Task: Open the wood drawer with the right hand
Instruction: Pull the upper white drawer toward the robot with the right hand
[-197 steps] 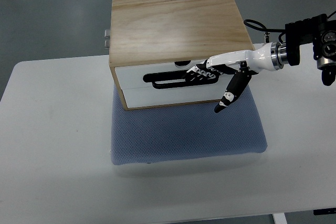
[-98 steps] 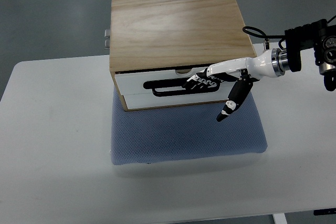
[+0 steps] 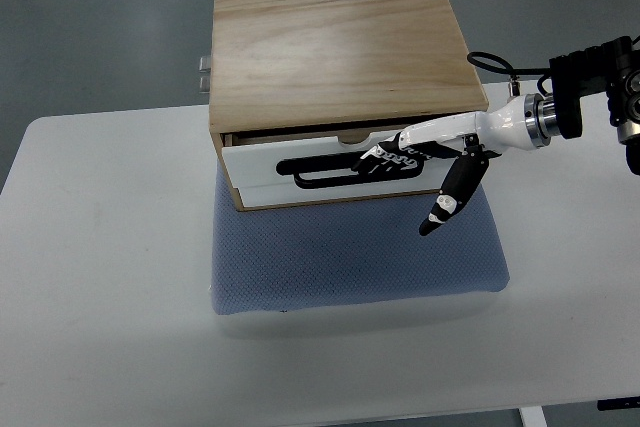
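On the far half of the white table [image 3: 100, 247], a wooden box [image 3: 340, 57] sits with its near edge over a blue-grey mat [image 3: 350, 267]. Its long axis runs left to right across the view. The wood drawer [image 3: 330, 172] occupies the box's front, and its white face points toward the robot's side of the table. The drawer stands slightly out of the box; a dark gap shows along its top edge. A black slot handle [image 3: 325, 169] lies horizontally across the white face.

The right hand [image 3: 410, 152] enters from the right edge on a white forearm. Its fingers [image 3: 385, 157] are curled into the right end of the handle and hook it. The thumb [image 3: 450, 197] hangs free, pointing down and toward the robot, above the mat and clear of the drawer face.

A small metal fitting [image 3: 204, 72] projects from the box's left side. The mat lies directly in front of the drawer.
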Robot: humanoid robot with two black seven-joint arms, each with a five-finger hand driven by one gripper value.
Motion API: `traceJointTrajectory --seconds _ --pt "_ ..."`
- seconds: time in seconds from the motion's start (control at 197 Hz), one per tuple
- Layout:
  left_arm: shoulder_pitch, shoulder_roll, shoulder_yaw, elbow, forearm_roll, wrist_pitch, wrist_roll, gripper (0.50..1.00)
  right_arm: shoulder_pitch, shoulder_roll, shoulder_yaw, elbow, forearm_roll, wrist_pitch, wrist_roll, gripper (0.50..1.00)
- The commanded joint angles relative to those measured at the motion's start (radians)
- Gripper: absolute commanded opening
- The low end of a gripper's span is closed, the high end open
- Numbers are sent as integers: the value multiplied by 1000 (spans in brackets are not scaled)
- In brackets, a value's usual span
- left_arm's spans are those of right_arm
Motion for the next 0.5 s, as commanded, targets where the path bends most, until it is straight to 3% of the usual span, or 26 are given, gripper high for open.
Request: traceJointTrajectory --seconds 0.0,0.493 --pt "0 0 0 0 0 0 0 1000 3 -11 0 10 0 0 0 944" --pt "0 0 0 0 0 0 0 1000 10 -57 -1 70 20 0 -14 944"
